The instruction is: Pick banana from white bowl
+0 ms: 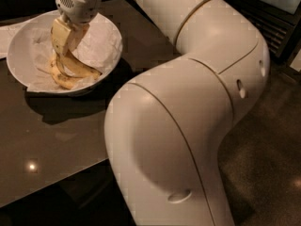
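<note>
The white bowl [19, 48], wide and shallow and lined with crumpled white paper, sits at the top left of the camera view on a dark table. The yellow banana [75, 73] lies in the bowl's near half, curved, with one end under the gripper. My gripper [59, 59] reaches down into the bowl from above, its cream-coloured fingers [61, 39] down at the banana's left part. The fingertips are hidden against the fruit.
The dark glossy table [51, 140] carries the bowl; its front edge runs diagonally at the lower left. My large white arm [188, 117] fills the middle and right of the view. A white sheet [7, 32] lies beside the bowl at the far left.
</note>
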### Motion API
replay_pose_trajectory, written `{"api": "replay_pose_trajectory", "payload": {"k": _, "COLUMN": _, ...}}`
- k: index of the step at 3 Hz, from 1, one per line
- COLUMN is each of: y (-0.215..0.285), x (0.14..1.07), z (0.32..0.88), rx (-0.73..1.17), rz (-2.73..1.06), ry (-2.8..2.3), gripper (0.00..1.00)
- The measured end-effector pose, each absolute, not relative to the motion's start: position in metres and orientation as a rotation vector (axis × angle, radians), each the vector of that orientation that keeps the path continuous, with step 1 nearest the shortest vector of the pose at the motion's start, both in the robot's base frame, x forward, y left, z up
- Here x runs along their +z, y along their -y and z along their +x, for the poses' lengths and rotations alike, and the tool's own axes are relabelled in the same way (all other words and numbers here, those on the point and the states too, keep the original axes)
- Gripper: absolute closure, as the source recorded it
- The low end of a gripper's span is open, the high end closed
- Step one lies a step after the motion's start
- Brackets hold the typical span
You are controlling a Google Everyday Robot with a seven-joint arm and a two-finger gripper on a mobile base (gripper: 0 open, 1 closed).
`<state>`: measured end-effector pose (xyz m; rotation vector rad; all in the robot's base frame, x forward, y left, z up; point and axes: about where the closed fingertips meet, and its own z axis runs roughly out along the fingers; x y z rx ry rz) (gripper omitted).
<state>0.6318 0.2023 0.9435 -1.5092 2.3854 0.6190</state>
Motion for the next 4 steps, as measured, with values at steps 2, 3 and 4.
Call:
{"api": "replay_pose_trajectory", "payload": {"k": 2, "y": -0.195, "x": 0.963, "z": 0.619, "rx": 0.550, "rz": -1.478, "ry": -2.412, "gripper": 1.00}}
{"api": "replay_pose_trajectory", "payload": {"k": 3, "y": -0.195, "x": 0.968, "z": 0.620, "rx": 0.524, "rz": -1.465, "ry": -2.410, "gripper": 1.00}}
{"api": "replay_pose_trajectory", "payload": {"k": 4, "y": -0.193, "x": 0.986, "z": 0.610, "rx": 0.490, "rz": -1.454, "ry": -2.399, "gripper": 1.00}}
